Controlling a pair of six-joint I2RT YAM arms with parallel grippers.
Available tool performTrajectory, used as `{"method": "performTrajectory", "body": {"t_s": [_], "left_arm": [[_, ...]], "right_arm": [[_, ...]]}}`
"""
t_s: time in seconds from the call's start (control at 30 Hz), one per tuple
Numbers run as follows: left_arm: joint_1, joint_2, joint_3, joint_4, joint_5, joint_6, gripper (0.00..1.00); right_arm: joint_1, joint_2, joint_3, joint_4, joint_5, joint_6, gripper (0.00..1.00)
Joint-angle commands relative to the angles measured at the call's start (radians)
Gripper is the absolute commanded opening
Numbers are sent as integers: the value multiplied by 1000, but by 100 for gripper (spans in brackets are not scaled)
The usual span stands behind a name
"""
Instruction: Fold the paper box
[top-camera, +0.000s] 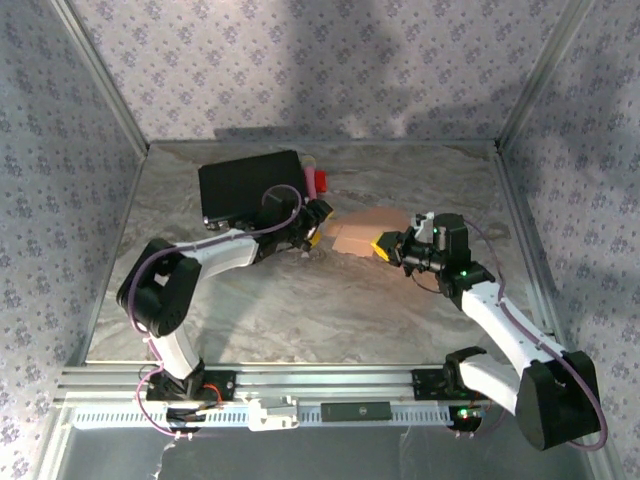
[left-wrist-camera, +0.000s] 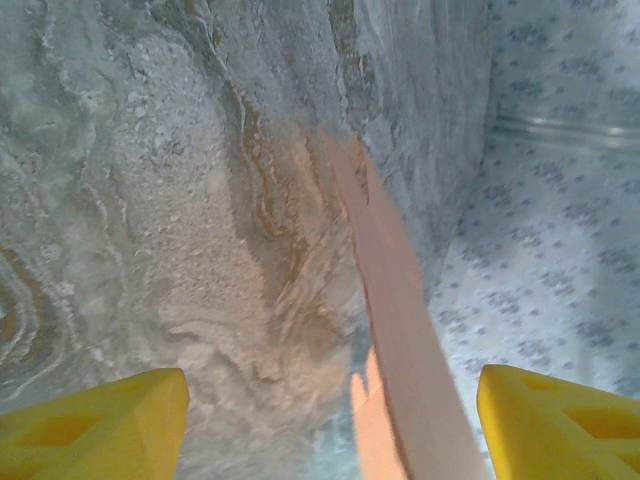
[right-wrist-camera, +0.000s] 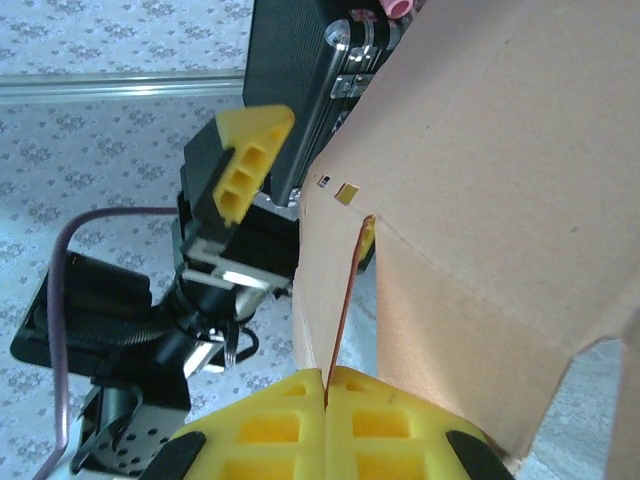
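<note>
The paper box (top-camera: 356, 233) is light orange-tan cardboard, lying partly raised at the table's middle. My right gripper (top-camera: 386, 247) is shut on it: in the right wrist view the yellow fingers (right-wrist-camera: 270, 430) pinch a thin panel edge of the paper box (right-wrist-camera: 480, 190) at the gripper (right-wrist-camera: 325, 385). My left gripper (top-camera: 314, 226) sits at the box's left side. In the left wrist view it (left-wrist-camera: 330, 410) stands open, and a cardboard panel (left-wrist-camera: 395, 320) rises edge-on between its fingertips (left-wrist-camera: 120, 425), nearer the right one and touching neither.
A black rectangular case (top-camera: 250, 185) lies at the back left, just behind my left wrist, with a small red object (top-camera: 322, 181) at its right end. The marbled table (top-camera: 300, 300) is bounded by patterned walls and a metal rail at the near edge.
</note>
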Motion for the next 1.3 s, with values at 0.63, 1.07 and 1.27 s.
{"method": "performTrajectory", "body": {"t_s": [0.63, 1.07, 1.27], "left_arm": [[25, 114, -55, 460, 28, -397, 24], [8, -264, 32, -404, -246, -358, 0], [-83, -405, 204, -887, -604, -412, 0]], "right_arm": [[64, 21, 83, 46, -94, 29, 0], [44, -45, 240, -388, 29, -247, 64], [77, -101, 354, -525, 177, -416, 66]]}}
